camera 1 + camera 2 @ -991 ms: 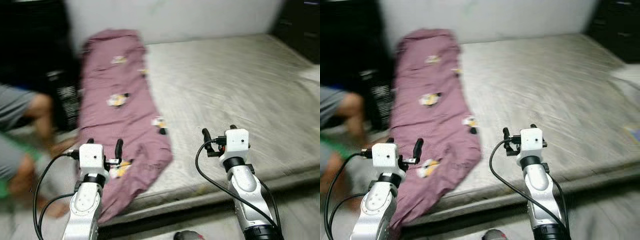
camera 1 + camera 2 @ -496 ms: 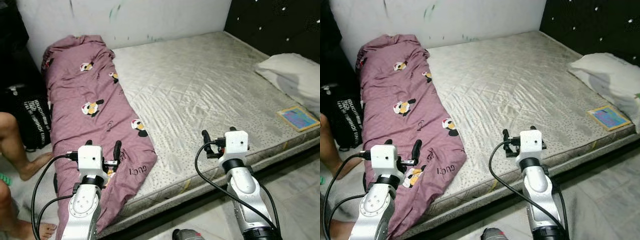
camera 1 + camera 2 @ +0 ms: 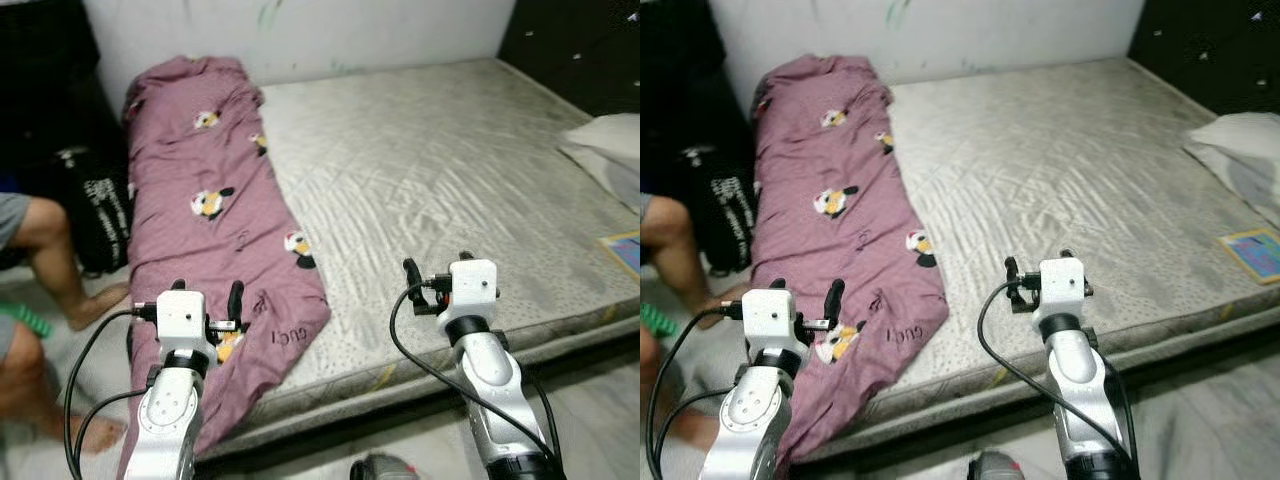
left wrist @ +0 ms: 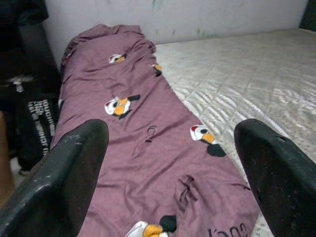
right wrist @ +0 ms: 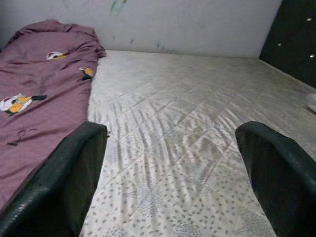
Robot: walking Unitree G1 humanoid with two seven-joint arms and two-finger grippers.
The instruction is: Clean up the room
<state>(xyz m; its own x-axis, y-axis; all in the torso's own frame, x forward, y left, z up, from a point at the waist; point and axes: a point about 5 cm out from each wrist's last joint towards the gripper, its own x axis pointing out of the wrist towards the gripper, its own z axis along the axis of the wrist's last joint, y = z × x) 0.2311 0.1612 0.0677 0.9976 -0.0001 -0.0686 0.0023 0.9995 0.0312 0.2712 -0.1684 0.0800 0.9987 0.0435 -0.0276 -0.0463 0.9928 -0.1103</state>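
As the head camera swings back toward the robot's left, the whole scene slides across the frame: the purple blanket [image 3: 225,240] now sits nearer the middle, while the white pillow [image 3: 610,140] and the small blue book [image 3: 625,250] have slipped to the right edge. Nothing on the bed [image 3: 450,190] has itself moved; only the viewpoint has turned. The blanket lies in a long rumpled strip down the left side of the bare mattress, its lower end drooping over the near edge toward the floor. Both arms are raised before the bed, the left tool [image 3: 207,293] poised over the blanket's hanging end and the right tool [image 3: 437,272] over bare mattress, each with its black fingers spread wide and gripping nothing. A person's bare legs [image 3: 55,260] and a black bag [image 3: 95,205] stand beside the bed on the left. The turn suggests the robot is squaring up to the blanket as its first tidying job, though no grasp has begun.
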